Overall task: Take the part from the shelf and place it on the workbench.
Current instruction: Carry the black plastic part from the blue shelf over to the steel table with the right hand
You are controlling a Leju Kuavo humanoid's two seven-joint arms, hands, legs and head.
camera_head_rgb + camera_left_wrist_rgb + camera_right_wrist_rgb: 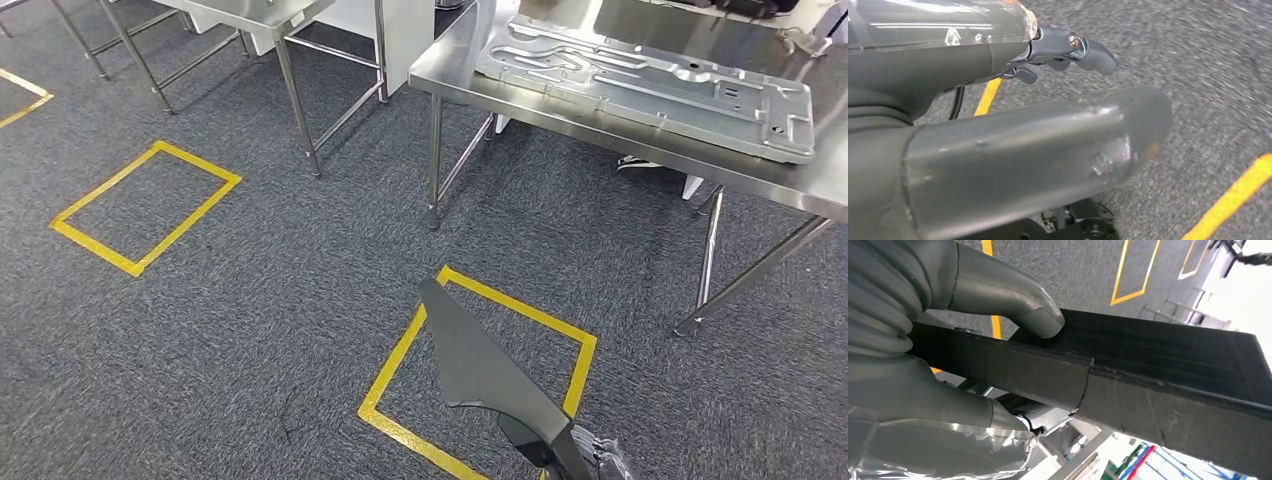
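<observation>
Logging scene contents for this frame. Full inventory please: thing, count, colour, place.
black part: 1, black, gripped in right hand, above the carpet
metal panel: 1, silver, flat on workbench
workbench: 1, steel, upper right
steel tables: at least 2, upper left
taped squares: 2 full plus one corner, yellow, on grey carpet
right hand: grey, thumb pressed on the part
left hand: grey, nothing in it, over carpet

Grey carpet floor [250, 300] with yellow tape squares [146, 207], steel tables [640, 140]
</observation>
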